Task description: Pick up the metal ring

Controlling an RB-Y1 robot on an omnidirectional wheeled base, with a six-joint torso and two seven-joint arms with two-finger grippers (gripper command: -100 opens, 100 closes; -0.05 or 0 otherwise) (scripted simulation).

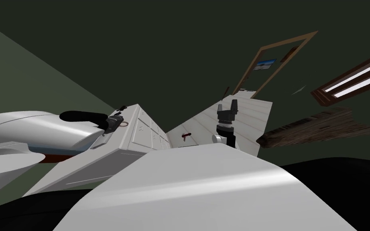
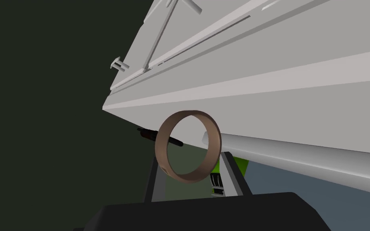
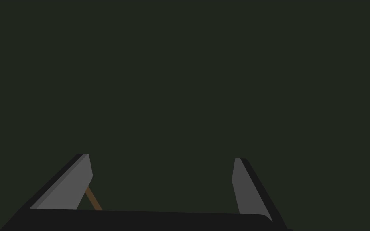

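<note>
Left gripper [image 2: 191, 158] is clamped on the brownish metal ring [image 2: 213, 144], squeezing its sides so it won't slip; right gripper [image 3: 161, 156] just sits wide open, empty.

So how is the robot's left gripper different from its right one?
The left gripper has its fingers close together, pressing the sides of the brown ring. The right gripper has its fingers wide apart with nothing between them. The left gripper is right beside the white drawer cabinet, while the right gripper is held up well apart from it. Both have two thin grey fingers on a dark box.
</note>
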